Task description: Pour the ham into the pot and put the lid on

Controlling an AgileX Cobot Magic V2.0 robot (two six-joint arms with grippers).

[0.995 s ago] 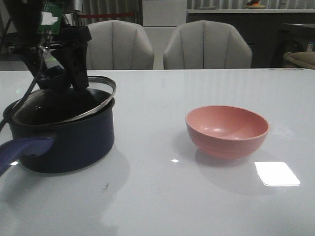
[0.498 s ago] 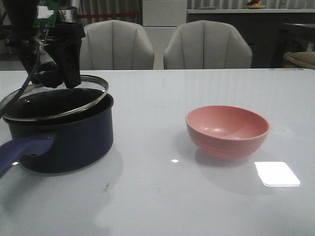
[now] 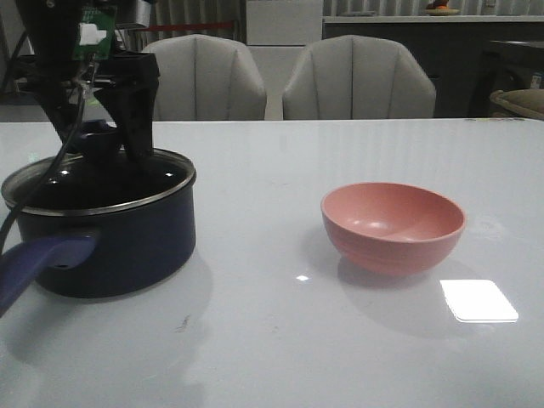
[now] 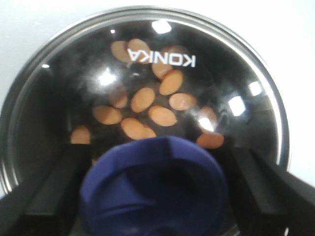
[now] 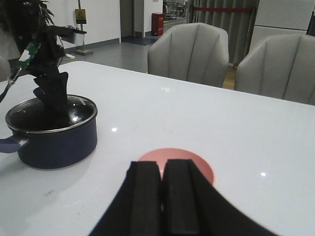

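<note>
Lid [image 3: 98, 183]: dark glass, silver rim, now lying flat and level on the pot [image 3: 106, 234], its rim meeting the pot's rim all the way round; in the two earlier front pictures it was hanging tilted, one edge raised above the pot, so it has been brought down and seated. Blue knob [image 4: 155, 189]: sitting between the two black fingers [image 4: 47, 196] of the left gripper [image 3: 106, 140], which are standing either side of it; whether they are pressing on the knob or standing just clear of it cannot be told from either view. Ham [image 4: 162, 105]: many small flat orange-pink ovals lying on the pot's floor, showing through the glass under the mirrored lettering KONKA, and only the left wrist view is showing them; from the front the glass is reading as plain black. Pot handle [image 3: 38, 259]: lighter blue-purple, pointing away from the pot toward the camera. Pink bowl [image 3: 393, 225]: standing upright on the white table [image 3: 280, 340], well apart from the pot on the side away from the left arm, nothing showing inside it. Right gripper [image 5: 162, 194]: hovering back from the pink bowl, on the camera's side of it, its two fingers lying pressed together with nothing between them.
</note>
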